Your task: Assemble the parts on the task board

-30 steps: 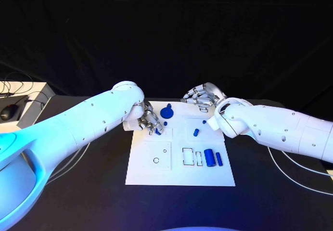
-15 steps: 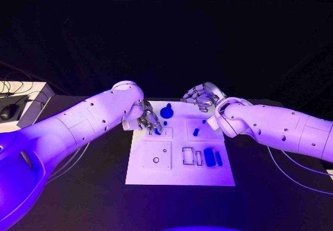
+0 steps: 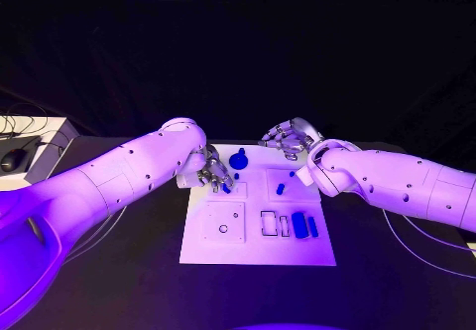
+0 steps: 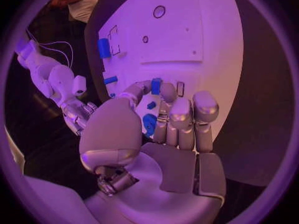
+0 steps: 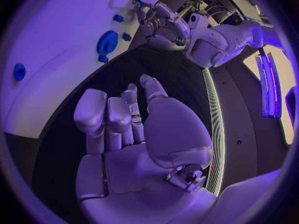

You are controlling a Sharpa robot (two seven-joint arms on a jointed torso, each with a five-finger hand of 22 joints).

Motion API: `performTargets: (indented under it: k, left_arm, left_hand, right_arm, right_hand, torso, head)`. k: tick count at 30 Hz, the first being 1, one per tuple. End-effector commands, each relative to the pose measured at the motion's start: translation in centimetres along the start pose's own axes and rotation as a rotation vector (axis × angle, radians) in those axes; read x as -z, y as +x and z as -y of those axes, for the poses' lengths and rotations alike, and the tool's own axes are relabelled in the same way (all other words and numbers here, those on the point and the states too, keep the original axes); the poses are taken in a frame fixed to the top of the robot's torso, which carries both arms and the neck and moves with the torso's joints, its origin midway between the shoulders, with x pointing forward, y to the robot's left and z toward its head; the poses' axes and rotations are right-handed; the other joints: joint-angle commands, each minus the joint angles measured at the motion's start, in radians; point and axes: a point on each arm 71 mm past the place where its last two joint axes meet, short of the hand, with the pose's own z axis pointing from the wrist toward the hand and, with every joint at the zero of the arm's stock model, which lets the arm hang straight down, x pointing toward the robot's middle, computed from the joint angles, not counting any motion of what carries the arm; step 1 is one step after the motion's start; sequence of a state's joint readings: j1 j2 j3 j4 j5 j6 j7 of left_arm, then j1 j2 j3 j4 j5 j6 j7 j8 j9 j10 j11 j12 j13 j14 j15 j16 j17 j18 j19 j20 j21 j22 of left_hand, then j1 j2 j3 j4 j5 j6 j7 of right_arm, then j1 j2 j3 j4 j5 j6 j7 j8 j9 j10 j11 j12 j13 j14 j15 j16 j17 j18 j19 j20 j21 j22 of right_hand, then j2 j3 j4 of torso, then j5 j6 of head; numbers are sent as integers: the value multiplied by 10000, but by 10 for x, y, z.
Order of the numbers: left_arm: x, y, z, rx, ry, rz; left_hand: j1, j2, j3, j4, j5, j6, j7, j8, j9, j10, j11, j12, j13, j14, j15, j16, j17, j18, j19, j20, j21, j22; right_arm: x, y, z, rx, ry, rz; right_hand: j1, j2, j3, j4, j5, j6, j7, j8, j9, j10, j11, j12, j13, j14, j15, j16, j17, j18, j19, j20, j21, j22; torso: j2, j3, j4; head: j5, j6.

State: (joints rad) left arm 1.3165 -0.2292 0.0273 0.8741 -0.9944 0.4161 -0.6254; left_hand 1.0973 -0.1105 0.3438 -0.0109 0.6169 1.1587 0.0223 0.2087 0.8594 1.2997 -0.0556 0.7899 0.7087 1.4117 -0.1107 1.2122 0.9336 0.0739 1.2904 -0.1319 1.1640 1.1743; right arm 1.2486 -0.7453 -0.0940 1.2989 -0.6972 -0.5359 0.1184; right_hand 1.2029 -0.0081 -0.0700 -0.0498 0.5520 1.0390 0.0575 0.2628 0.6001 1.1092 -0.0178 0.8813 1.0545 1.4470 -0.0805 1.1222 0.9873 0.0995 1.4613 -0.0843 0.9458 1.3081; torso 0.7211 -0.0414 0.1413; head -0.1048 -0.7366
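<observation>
The task board (image 3: 256,237) lies mid-desk. The left hand (image 3: 212,173) pinches a small blue part (image 4: 156,86) above the board's far-left recess, ready for seating; the right hand (image 3: 287,141) hovers curled, empty.

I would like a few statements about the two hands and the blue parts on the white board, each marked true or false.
1. The left hand holds a small blue part in its fingertips. True.
2. The right hand holds a blue part. False: it holds nothing; its fingers are curled in.
3. A blue cylinder lies on the task board, on the side nearer the robot. True.
4. The round blue part lies on the black table, off the board. False: it rests on the board, near its far edge.
</observation>
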Motion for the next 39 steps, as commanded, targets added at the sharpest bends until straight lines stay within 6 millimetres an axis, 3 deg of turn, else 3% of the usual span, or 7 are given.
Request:
performTargets:
  k: [1, 39]
  left_arm:
    - [-1, -1, -2, 87, -123, 396]
    - [6, 12, -1, 170, 355, 666]
  left_hand:
    - [317, 385, 1269, -1241, 29, 268, -233, 27, 72, 285, -242, -35, 8, -13, -74, 23, 2, -113, 52, -23, 48, 15]
    - [184, 404, 1423, -1285, 32, 282, -261, 109, 109, 354, -264, -53, 26, -13, -92, 42, -20, -122, 90, -42, 62, 71]
  right_arm:
    - [0, 1, -1, 47, -129, -153]
    - [2, 0, 0, 59, -104, -178]
  right_hand:
    - [-76, -29, 46, -13, 34, 78, -7, -60, 9, 35, -15, -54, 8, -1, -33, -20, -10, -58, 684, -129, -37, 1217]
    - [-75, -29, 54, -33, 44, 81, -8, -61, 7, 41, -16, -51, 18, 0, -34, -30, -10, -58, 684, -130, -50, 1216]
  torso:
    - [7, 7, 0]
    - [10, -8, -1]
  head:
    - [3, 2]
    - [-7, -1]
